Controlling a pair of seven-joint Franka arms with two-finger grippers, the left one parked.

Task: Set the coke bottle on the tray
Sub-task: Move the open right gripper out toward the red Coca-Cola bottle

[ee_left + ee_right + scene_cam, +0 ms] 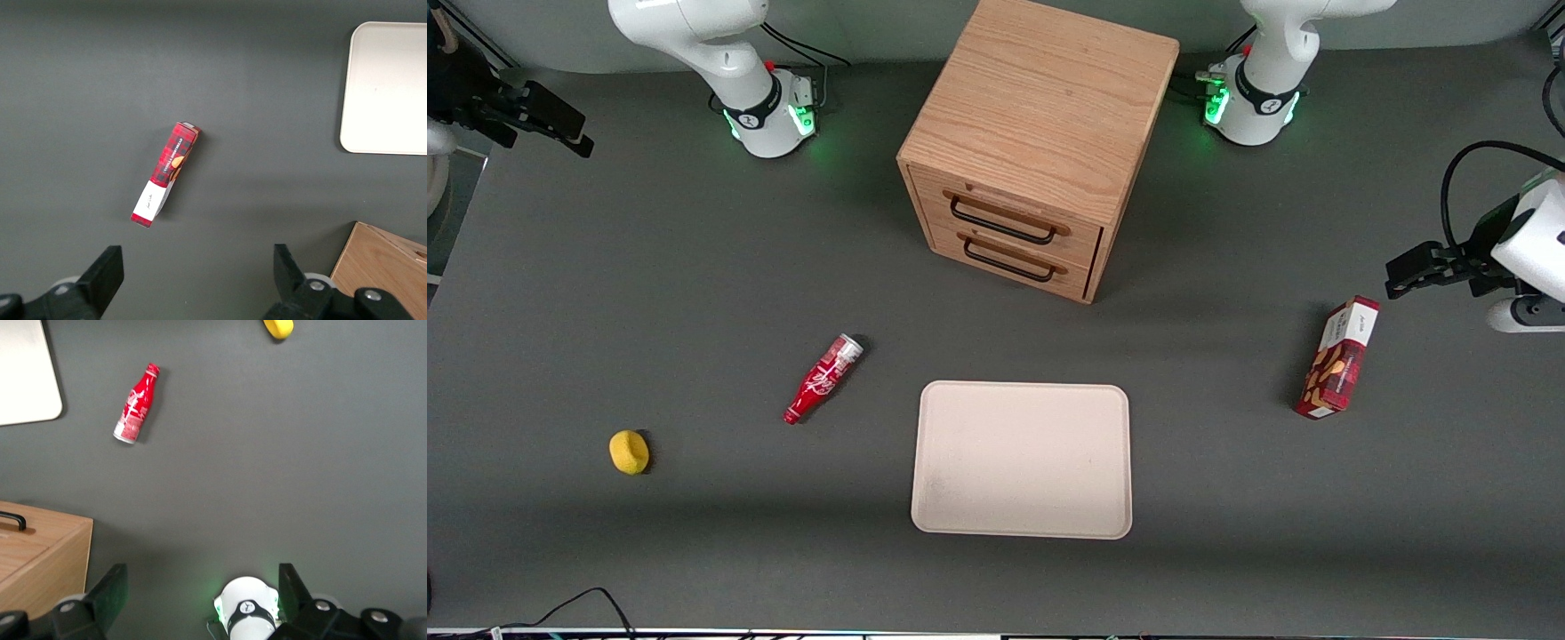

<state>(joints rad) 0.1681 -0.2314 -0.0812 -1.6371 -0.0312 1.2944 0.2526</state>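
The coke bottle point(823, 378) lies on its side on the grey table, beside the tray point(1021, 460) toward the working arm's end, apart from it. Its narrow red neck points nearer the front camera and its silvery wide end points toward the cabinet. It also shows in the right wrist view point(137, 403), with a corner of the cream tray point(23, 373). My right gripper point(551, 120) hangs high at the working arm's end of the table, far from the bottle. Its fingers point(110, 590) are spread wide and hold nothing. The tray holds nothing.
A wooden two-drawer cabinet point(1040, 142) stands farther from the front camera than the tray. A yellow lemon point(629, 452) lies toward the working arm's end. A red snack box point(1338, 358) stands toward the parked arm's end. The working arm's base point(247, 607) shows in the right wrist view.
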